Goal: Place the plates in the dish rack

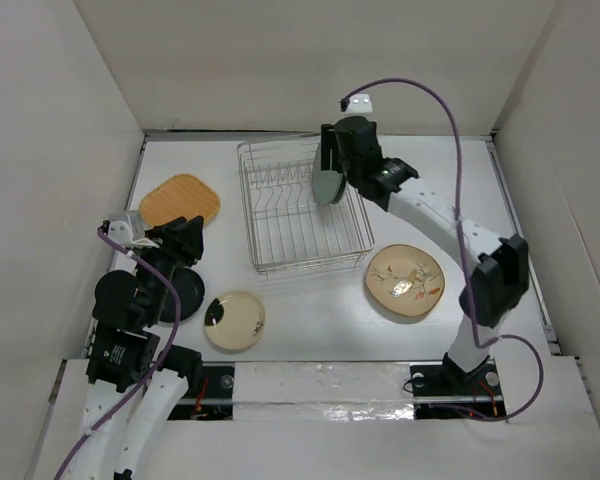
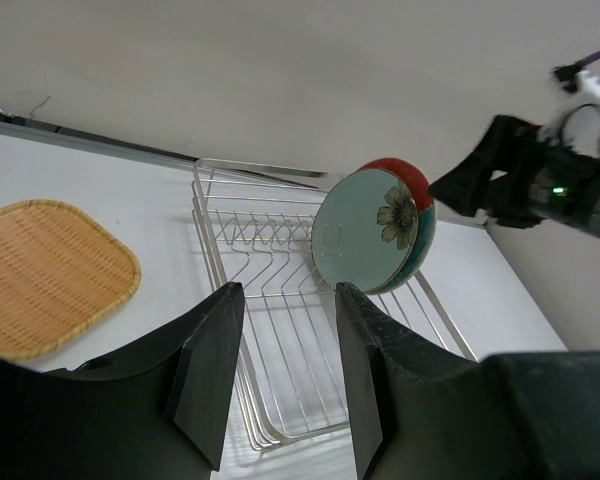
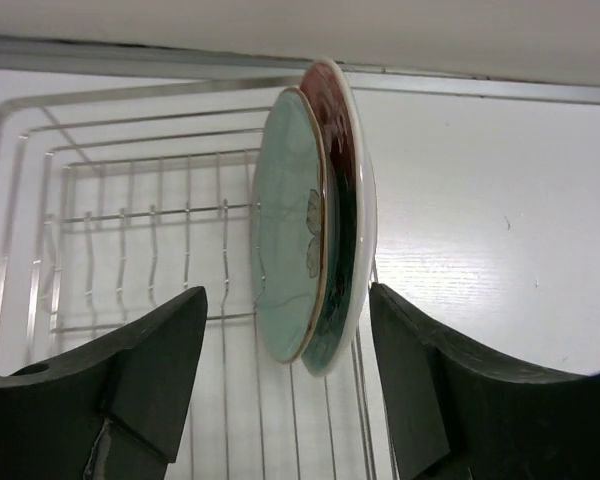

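Right gripper (image 3: 288, 300) has its jaws spread wide, one dark finger (image 3: 155, 370) on each side of the two plates standing in the dish rack (image 3: 130, 220), and neither finger touches them. In the top view this gripper (image 1: 330, 165) hangs over the far right part of the rack, its arm reaching in from the right.

The left gripper (image 2: 290, 295) also has its jaws apart, with nothing between them. In the top view it (image 1: 185, 245) is held high over the left of the table (image 1: 310, 320), pointing toward the rack.

The teal plate with a flower (image 3: 285, 250) stands on edge among the tines, and the red plate (image 3: 335, 130) stands on edge right behind it. The two are face to back and appear to touch near the bottom. From the left wrist view the teal plate (image 2: 365, 225) shows its flowered face and covers most of the red plate (image 2: 405, 168), of which only the upper rim shows. From above, the pair (image 1: 327, 187) sits toward the far right of the silver wire dish rack (image 1: 280, 240). The other slots of the rack (image 2: 270, 300) hold nothing.

Four plates lie flat on the table outside the rack:
- The orange rounded-square plate (image 1: 180, 200) is left of the rack, and it shows a woven texture in the left wrist view (image 2: 40, 275).
- The black plate (image 1: 170, 295) is at the near left, partly under the left arm.
- The pale yellow plate with a black mark (image 1: 235, 320) lies just right of the black one.
- The cream plate with floral print (image 1: 405, 280) lies near the rack's near right corner.
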You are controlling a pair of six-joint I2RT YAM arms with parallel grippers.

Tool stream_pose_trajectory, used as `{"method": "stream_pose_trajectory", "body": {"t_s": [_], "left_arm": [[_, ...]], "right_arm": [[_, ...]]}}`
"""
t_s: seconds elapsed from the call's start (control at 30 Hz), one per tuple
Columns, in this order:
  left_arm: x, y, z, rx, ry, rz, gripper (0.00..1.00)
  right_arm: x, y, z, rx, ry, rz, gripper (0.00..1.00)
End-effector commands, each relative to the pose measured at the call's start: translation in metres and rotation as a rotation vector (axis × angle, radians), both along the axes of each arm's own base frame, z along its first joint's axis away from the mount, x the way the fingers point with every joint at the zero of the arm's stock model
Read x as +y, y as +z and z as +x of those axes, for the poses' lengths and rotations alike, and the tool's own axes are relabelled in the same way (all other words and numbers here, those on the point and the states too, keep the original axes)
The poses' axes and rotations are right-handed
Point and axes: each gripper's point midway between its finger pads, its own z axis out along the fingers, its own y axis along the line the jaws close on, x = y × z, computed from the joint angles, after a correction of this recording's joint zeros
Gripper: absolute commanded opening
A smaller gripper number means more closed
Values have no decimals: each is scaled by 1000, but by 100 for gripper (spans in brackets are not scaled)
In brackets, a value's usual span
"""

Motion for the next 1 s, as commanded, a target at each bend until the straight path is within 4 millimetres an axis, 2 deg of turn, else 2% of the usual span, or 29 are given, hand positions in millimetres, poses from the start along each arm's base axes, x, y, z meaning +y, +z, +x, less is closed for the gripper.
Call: {"method": "stream_pose_trajectory", "body": {"t_s": [0.0, 0.03, 0.07, 0.1, 0.13, 0.17, 0.2, 0.23, 0.27, 0.3, 0.33, 0.37, 0.4, 0.43, 0.47, 0.5, 0.6, 0.67, 0.73, 0.97], "left_arm": [[-4, 6, 3, -29, -16, -7, 39], [-4, 5, 3, -26, -16, -6, 39], [-4, 6, 2, -27, -15, -7, 39], [-4, 7, 1, -32, -16, -8, 39], [-4, 7, 1, -32, -16, -8, 39], [-4, 8, 1, -35, -16, -9, 39], [-3, 8, 0, -37, -16, -8, 39], [-3, 8, 0, -37, -16, -8, 39], [-3, 9, 0, -40, -16, -9, 39], [-3, 9, 0, -41, -16, -7, 38], [-3, 9, -1, -41, -18, -9, 38], [-4, 10, -1, -44, -19, -9, 37], [-3, 11, -2, -47, -19, -10, 37], [-3, 11, -2, -49, -19, -9, 37], [-3, 12, -2, -50, -19, -11, 37], [-3, 12, -3, -53, -19, -12, 37], [-2, 14, -5, -60, -16, -14, 37], [0, 15, -6, -65, -10, -15, 37], [0, 17, -8, -73, -9, -19, 37], [8, 24, -14, -96, 21, -28, 38]], "right_arm": [[0, 62, -23, -117, 117, 172, 72], [-10, 65, -39, -136, 123, 198, 72], [-24, 63, -45, -146, 103, 217, 67], [-34, 61, -53, -155, 92, 250, 31], [-44, 58, -60, -165, 69, 327, 13], [-66, 32, -82, -131, 43, 349, 0], [-89, 18, -88, -117, -8, 388, 0], [-102, 3, -98, -96, -50, 451, 0], [-122, -29, -122, -56, -82, 456, 0], [-148, -45, -130, -38, -169, 463, 0], [-165, -69, -146, 22, -238, 473, 0], [-179, -84, -158, 47, -282, 470, 0], [-208, -98, -175, 43, -380, 485, 5], [-222, -116, -191, 92, -438, 469, 13], [-232, -123, -199, 100, -467, 478, 24], [-241, -132, -211, 111, -497, 534, 48], [-235, -144, -220, 167, -468, 638, 67], [-244, -169, -226, 234, -529, 659, 68], [-243, -186, -230, 319, -549, 671, 69], [-248, -197, -230, 369, -602, 657, 73]]}}
